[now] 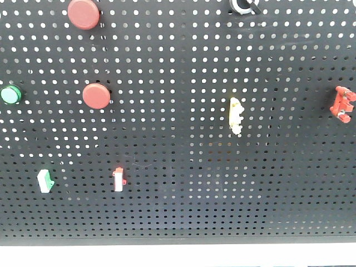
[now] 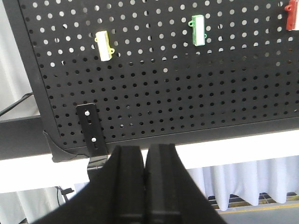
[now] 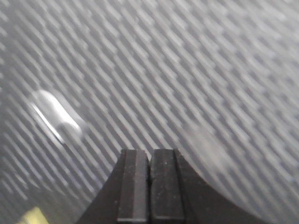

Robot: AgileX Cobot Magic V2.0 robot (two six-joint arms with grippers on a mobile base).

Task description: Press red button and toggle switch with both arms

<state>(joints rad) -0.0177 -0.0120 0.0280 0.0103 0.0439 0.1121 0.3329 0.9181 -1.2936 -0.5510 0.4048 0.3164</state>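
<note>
Two round red buttons are fixed to the black pegboard [image 1: 222, 189]: one at the top [image 1: 83, 14] and one below it [image 1: 96, 95]. Small switches sit on the board: a yellow one [image 1: 236, 115], a green-and-white one [image 1: 45, 180] and a red-and-white one [image 1: 118, 179]. No arm shows in the front view. My left gripper [image 2: 145, 150] is shut and empty, below the board's lower edge, under the yellow switch [image 2: 104, 45] and the green switch [image 2: 198, 30]. My right gripper [image 3: 150, 151] is shut and empty, close to the board; its view is motion-blurred.
A green round button [image 1: 10, 94] sits at the left edge. A black knob [image 1: 243, 5] is at the top and a red bracket [image 1: 344, 104] at the right. A black mounting bracket [image 2: 89, 128] holds the board's lower left corner. White curtains [image 2: 243, 182] hang below.
</note>
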